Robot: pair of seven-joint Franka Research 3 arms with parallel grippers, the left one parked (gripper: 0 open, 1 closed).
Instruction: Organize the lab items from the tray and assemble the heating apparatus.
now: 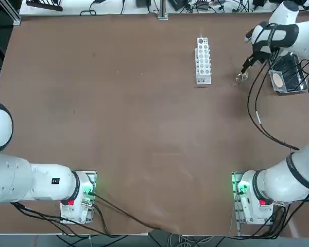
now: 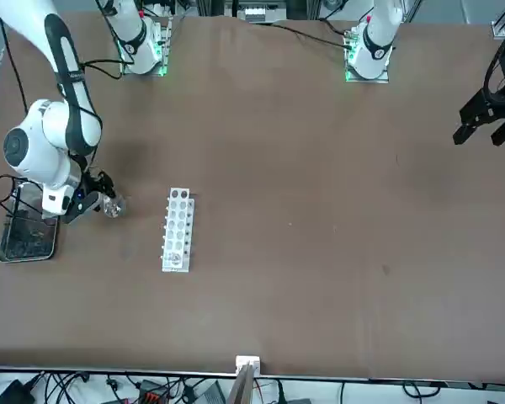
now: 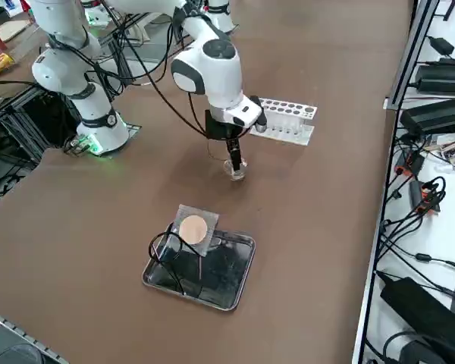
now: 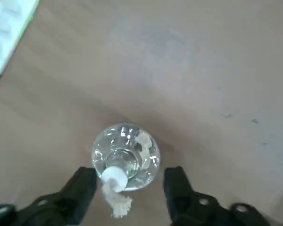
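Observation:
A small clear glass burner (image 4: 126,153) with a white wick stands upright on the table between the white rack and the tray. My right gripper (image 4: 129,182) hangs just over it, open, one finger on each side with a slight gap to the glass. The overhead view shows the burner (image 1: 241,77) left of the shiny metal tray (image 1: 290,91). In the tray lie a grey mesh square with a tan round centre (image 3: 192,228) and a thin dark wire-legged stand (image 3: 169,254). From the side, the gripper (image 3: 233,159) sits directly above the burner (image 3: 235,172).
The white holed rack (image 1: 203,60) stands left of the burner at the far side of the table. Black cables from my right arm (image 1: 257,116) trail over the table near the tray. The table's right edge runs just beyond the tray (image 3: 227,267).

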